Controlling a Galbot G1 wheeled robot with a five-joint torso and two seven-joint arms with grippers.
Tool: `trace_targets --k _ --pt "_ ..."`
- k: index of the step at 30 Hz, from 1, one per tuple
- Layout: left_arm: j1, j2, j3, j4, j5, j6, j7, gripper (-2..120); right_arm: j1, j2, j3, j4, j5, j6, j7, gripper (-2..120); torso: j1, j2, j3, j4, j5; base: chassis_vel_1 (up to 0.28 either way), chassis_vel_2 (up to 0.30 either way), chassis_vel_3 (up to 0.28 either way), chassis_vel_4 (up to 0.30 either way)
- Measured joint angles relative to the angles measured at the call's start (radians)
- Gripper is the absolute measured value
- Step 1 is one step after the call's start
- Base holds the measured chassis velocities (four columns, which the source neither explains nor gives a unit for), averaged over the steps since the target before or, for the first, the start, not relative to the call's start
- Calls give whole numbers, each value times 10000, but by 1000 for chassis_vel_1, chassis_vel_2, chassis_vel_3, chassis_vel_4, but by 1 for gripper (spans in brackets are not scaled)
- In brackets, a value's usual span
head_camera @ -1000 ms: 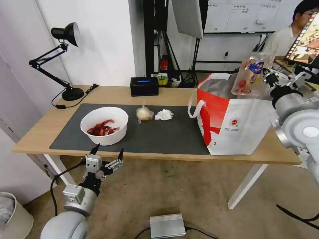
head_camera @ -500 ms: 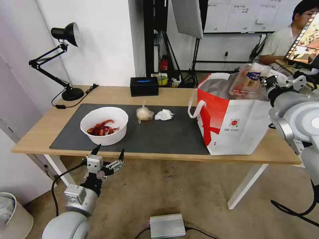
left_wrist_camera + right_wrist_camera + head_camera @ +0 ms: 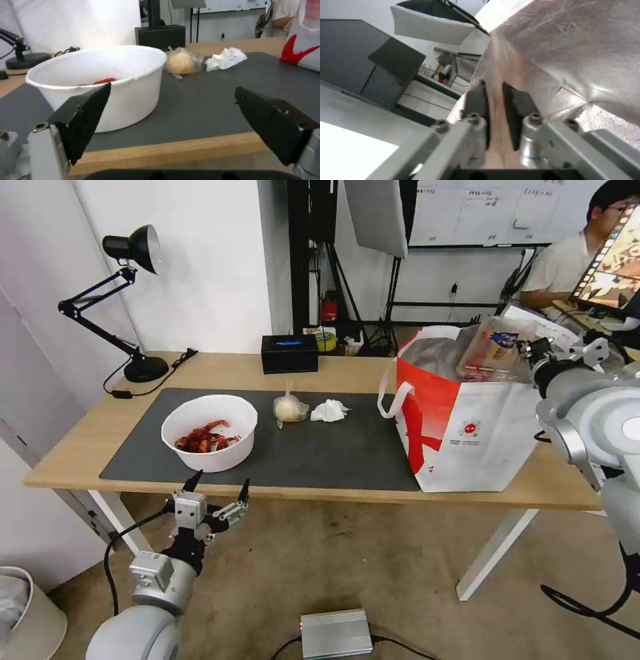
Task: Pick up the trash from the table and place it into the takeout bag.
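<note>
My right gripper (image 3: 533, 352) is starting to let go of the edge of the clear clamshell tray (image 3: 495, 355) with red tomatoes, tilted in the mouth of the white and red takeout bag (image 3: 467, 440). In the right wrist view the gripper's fingers are slightly parted at the tray's thin edge (image 3: 495, 120) against the foil lining (image 3: 580, 50). On the dark mat stand the white bowl (image 3: 210, 433) of crayfish shells, the knotted clear bag (image 3: 290, 409) and the crumpled tissue (image 3: 330, 411). My left gripper (image 3: 217, 490) hangs open in front of the table's (image 3: 220, 373) front edge, facing the bowl (image 3: 100, 75).
A black box (image 3: 289, 353) sits at the table's back edge, a black desk lamp (image 3: 127, 300) at the back left. A silver box (image 3: 335, 633) lies on the floor in front. A bin (image 3: 27, 613) stands at the lower left.
My right gripper has come down with the clamshell tray, from above the takeout bag into its mouth. The left arm has stayed still.
</note>
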Motion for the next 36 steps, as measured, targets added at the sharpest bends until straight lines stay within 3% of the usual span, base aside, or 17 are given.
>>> trace_targets --k 9,12,13,20,29,36 --pt "-13 -24 -9 4 1 -10 4 100 -134 7 87 63 -76 -9 -144 46 0 0 0 0 0 0 0 0 0" --pt "-26 -57 -6 6 1 -16 4 100 -394 -38 194 222 -377 -10 -839 61 0 0 0 0 0 0 0 0 0" --pt "-26 -57 -6 6 1 -16 4 100 -394 -38 194 222 -377 -10 -839 61 0 0 0 0 0 0 0 0 0" --pt "-17 -158 -34 -41 -4 -25 5 100 -1404 -336 338 874 -2069 -11 -4172 86 -1 0 -1 0 0 0 0 0 0" --pt "36 -279 -54 -108 -8 -43 -12 100 -2424 -420 113 1373 -4092 -12 -5663 89 -1 0 -2 1 0 0 0 0 0" --pt "26 -373 -97 -127 -58 -62 -87 100 -4050 -168 -41 1911 -6445 196 -6722 98 -1 0 -2 0 -1 0 0 0 0"
